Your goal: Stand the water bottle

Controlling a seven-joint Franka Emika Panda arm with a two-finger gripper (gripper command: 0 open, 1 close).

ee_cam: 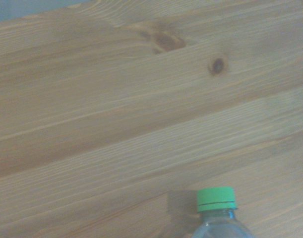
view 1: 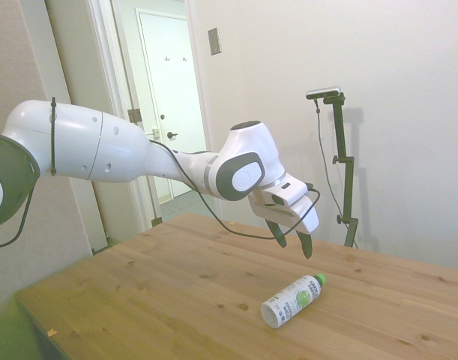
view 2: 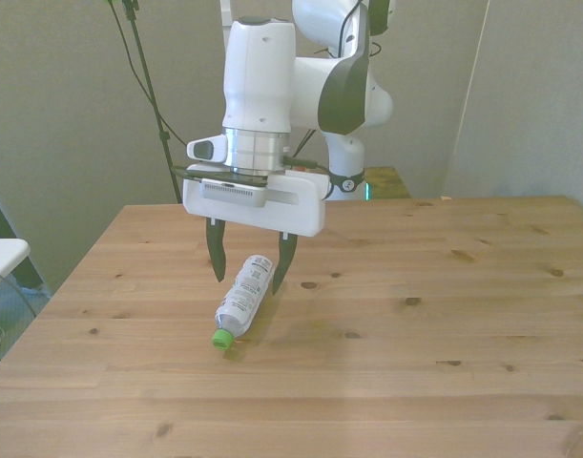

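While water bottle (view 2: 244,298) lies flat, tool (view 2: 246,268) open — above

- Water bottle (view 2: 245,294): clear plastic body, white label with green round graphic and dark text.
- Cap (ee_cam: 216,198): bright green.
- Worktop (view 2: 444,324): light wood, streaked grain, dark knots.
- Arm (view 1: 124,146): white shell, grey joint panels.
- Fingers (view 2: 215,253): dark.

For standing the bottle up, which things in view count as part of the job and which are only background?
Part of the job:
- water bottle, lying on its side
- end effector, open, above the bottle, holding nothing
- wooden table, the surface it lies on

Background only:
- door behind the table
- wall plate
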